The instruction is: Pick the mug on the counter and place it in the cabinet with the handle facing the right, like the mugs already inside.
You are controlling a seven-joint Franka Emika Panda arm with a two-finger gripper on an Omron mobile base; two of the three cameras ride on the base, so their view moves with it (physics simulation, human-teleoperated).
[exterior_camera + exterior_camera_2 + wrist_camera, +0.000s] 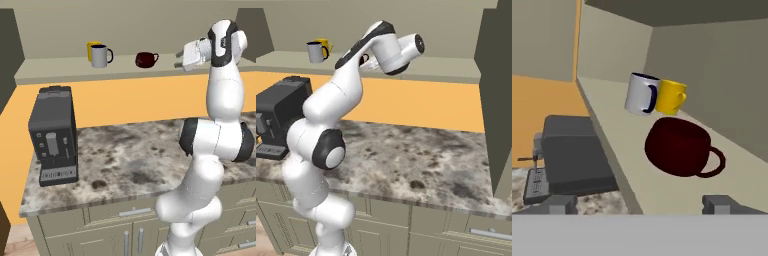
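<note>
The maroon mug (pixel 146 59) stands upright on the cabinet ledge (pixel 60 69), to the right of the grey mug (pixel 99 56) and the yellow mug (pixel 92 48). Its small loop handle (pixel 156 57) points right. My gripper (pixel 177 59) hovers just right of it, open and apart from it. In the hand view the maroon mug (pixel 679 146) sits ahead of my gripper (pixel 641 205), nothing lies between the fingertips (pixel 559 204), and the handle (pixel 714 162) sticks out to the right. Behind it stand the grey mug (pixel 641 94) and the yellow mug (pixel 671 97).
A black coffee machine (pixel 52 135) stands on the left of the marble counter (pixel 130 160). Drawer fronts with metal pulls (pixel 135 212) run below the counter. A tall cabinet side (pixel 496 100) rises at the right. The grey mug (pixel 316 51) and the yellow mug (pixel 324 46) sit at the ledge's left.
</note>
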